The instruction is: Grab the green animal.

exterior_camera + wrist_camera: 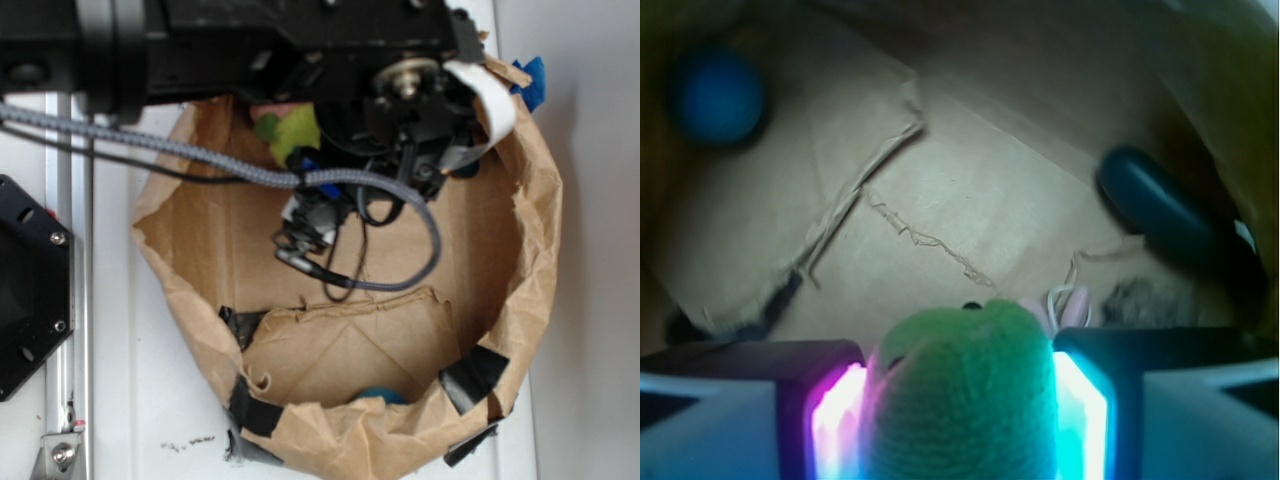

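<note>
Two jaws clench the green animal (pixel 965 395), pads pressed against both flanks of its fuzzy body. Soft, light plush; judged to squash and hold well gripped mid-body like this. Long axis runs between the pads, rounded end pointing away from the wrist camera. Beyond: pink bunny (pixel 1068 303) just behind, dark teal oval (pixel 1152 202), brown paper bag (pixel 520 230).

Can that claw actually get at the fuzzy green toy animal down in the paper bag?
Probably yes. In the wrist view the fuzzy green plush animal already sits between the fingers of the claw, pressed on both sides, with nothing between them. The crumpled brown paper bag is open at the top.
</note>
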Controlling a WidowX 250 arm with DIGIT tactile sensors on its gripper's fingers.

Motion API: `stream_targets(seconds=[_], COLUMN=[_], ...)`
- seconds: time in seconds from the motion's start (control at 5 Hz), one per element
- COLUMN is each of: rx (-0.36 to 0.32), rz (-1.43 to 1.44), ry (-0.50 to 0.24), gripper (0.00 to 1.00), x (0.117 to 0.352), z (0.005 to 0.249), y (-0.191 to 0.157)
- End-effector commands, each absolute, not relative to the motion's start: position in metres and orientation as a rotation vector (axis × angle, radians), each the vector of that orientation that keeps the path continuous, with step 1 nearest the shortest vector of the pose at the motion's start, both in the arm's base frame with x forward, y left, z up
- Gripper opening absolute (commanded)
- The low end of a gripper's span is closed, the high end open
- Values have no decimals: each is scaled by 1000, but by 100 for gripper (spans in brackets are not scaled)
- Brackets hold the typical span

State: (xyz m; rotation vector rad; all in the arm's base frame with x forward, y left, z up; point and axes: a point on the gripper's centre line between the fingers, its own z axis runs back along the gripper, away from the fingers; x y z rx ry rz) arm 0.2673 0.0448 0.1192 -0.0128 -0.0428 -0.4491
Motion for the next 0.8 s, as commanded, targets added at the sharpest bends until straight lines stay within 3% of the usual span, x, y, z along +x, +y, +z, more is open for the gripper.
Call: stream_targets(seconds=[0.0, 0.2, 0.6], rx=[2, 4, 25], rz=[-18, 29, 62], ry=[-243, -283, -267], gripper=[0, 0, 0], x=[283, 273, 251], z=[161, 166, 165], y=[35, 27, 20])
